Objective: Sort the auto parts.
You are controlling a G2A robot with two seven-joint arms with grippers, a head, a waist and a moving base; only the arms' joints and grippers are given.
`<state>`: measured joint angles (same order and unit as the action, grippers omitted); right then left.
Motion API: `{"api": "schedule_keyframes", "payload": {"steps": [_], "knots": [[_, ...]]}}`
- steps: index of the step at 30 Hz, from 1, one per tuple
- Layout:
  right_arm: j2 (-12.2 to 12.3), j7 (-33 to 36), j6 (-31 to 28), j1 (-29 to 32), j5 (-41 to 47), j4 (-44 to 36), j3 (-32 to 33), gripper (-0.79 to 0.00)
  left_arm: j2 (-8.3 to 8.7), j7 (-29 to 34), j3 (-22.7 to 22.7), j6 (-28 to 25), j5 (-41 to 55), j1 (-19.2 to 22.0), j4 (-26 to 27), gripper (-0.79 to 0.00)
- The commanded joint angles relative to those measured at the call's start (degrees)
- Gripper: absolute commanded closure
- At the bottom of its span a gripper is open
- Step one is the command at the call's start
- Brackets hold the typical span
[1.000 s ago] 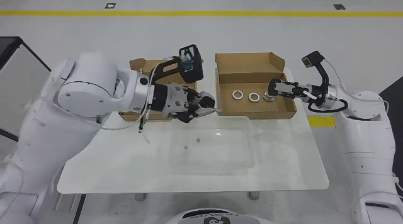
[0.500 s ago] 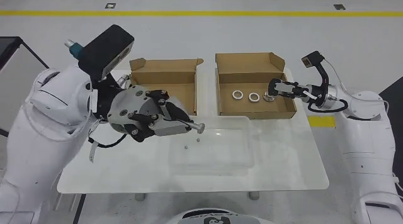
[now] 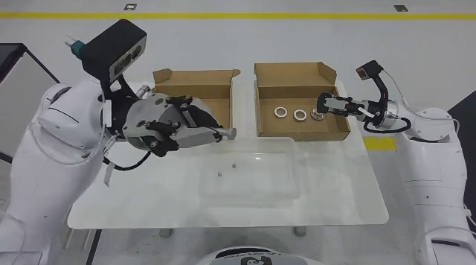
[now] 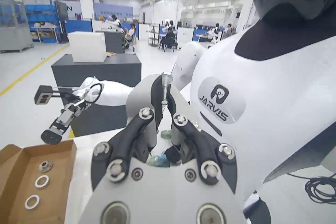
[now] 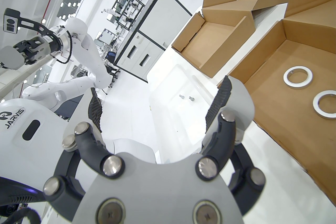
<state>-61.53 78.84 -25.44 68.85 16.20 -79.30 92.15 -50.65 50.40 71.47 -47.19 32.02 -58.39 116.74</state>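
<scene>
There are two cardboard boxes, the left box (image 3: pixel 214 94) and the right box (image 3: pixel 294 92). There is one clear tray (image 3: pixel 275 187) on one counter (image 3: pixel 342 198). There are three bolts: one long bolt (image 4: pixel 165 86) and two small bolts (image 3: pixel 220 174) (image 3: pixel 233 165). There are two flat rings (image 4: pixel 42 181) (image 4: pixel 32 202) and one round metal part (image 4: pixel 46 166). There are two claws, the left claw (image 4: pixel 164 93) and the right claw (image 5: pixel 160 88).

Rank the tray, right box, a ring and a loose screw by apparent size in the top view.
1. Tray and right box: about alike in extent, so not ranked apart.
2. Ring, far smaller than either.
3. Screw lying in the tray, smallest.
</scene>
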Motion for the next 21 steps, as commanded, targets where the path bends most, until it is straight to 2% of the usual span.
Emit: {"api": "schedule_keyframes", "payload": {"steps": [1,8,18,21], "knots": [[0.00,0.00,0.00,0.00,0.00,0.00,0.00,-0.785,-0.33,-3.12,-0.13,-1.01,0.26,-0.39,-0.92,0.000],[0.00,0.00,0.00,0.00,0.00,0.00,0.00,-0.785,-1.52,-9.42,-2.46,-4.65,6.92,-1.05,-1.61,0.000],[0.00,0.00,0.00,0.00,0.00,0.00,0.00,-0.785,-3.29,-8.80,-7.78,-9.06,20.19,0.08,-2.28,0.000],[0.00,0.00,0.00,0.00,0.00,0.00,0.00,-0.785,-3.67,-6.86,-8.40,-9.34,21.65,0.52,-3.39,0.000]]}}
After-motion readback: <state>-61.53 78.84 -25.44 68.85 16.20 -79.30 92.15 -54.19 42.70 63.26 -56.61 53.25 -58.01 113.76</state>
